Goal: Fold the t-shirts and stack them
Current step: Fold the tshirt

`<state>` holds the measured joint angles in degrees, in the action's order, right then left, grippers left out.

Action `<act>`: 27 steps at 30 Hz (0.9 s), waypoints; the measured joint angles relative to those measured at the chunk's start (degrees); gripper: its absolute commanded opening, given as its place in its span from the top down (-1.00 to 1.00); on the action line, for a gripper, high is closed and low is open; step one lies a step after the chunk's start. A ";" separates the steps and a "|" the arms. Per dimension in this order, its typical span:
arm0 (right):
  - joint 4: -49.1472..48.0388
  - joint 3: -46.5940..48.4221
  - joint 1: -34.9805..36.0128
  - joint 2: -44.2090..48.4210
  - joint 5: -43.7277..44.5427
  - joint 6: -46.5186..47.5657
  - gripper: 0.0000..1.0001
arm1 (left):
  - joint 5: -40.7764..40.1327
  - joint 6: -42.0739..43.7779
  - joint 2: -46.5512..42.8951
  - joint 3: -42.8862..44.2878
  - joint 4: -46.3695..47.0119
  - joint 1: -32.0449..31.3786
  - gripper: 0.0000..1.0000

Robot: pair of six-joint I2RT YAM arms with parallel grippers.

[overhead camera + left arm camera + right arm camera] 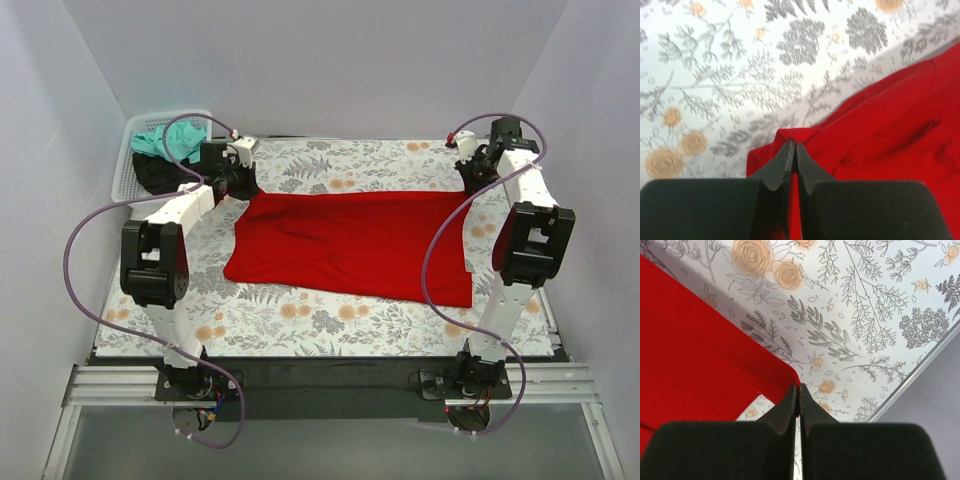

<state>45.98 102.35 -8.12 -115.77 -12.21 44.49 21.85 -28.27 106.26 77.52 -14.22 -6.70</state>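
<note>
A bright red t-shirt (350, 240) lies spread across the floral cloth. My left gripper (240, 180) is at its far left corner, shut on a bunch of the red cloth (880, 140); red fabric shows between the left fingers (782, 165). My right gripper (470, 172) is at the far right corner, shut on the tip of the red shirt (700, 355), pinched at the fingertips (790, 400). A teal-green shirt (170, 142) and a black shirt (160, 175) lie bunched in the basket.
A white mesh basket (128, 160) stands at the far left corner. The grey-and-orange floral cloth (300, 320) covers the table. White walls enclose the left, back and right. The table's edge (910, 375) shows close by in the right wrist view.
</note>
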 measured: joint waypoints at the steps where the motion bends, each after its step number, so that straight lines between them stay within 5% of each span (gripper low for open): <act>1: 0.07 0.83 0.00 -0.85 0.00 -0.37 0.97 | -0.09 -0.33 1.01 1.18 0.15 0.00 1.00; 10: -0.04 0.79 0.00 -2.82 0.04 -0.57 0.97 | 0.13 -1.11 4.66 5.03 1.53 0.00 1.00; 27: -0.24 -12.70 0.26 2.75 0.04 3.82 0.97 | 1.51 3.34 -6.03 -15.10 1.97 0.00 1.00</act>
<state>45.74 89.65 -7.86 -113.01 -12.16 48.31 23.35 -24.93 100.22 62.41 -12.25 -6.70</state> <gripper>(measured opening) 0.022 0.012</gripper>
